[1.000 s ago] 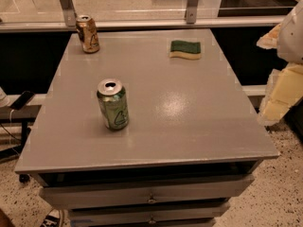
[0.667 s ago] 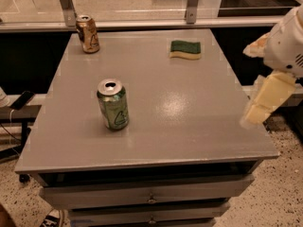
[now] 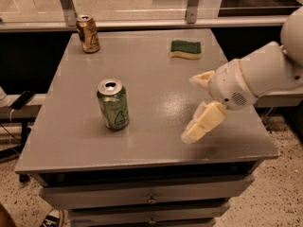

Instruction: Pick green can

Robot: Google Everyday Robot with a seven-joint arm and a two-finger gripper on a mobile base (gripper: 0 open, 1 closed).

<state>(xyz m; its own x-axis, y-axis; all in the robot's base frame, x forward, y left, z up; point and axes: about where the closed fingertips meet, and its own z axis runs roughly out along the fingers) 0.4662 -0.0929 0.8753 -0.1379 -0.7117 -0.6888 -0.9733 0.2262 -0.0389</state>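
The green can stands upright on the grey table, left of centre, with a pale triangular mark on its side and a silver top. My gripper hovers over the table's right front part, to the right of the can and well apart from it. Its two pale fingers are spread apart with nothing between them. The white arm reaches in from the right edge.
A brown-gold can stands at the table's far left corner. A green and yellow sponge lies at the far right. A rail with posts runs behind the table. Drawers sit under the tabletop.
My arm has swung in from the right edge and the gripper now hangs over the table, closer to the green can. The cans and sponge have not moved.
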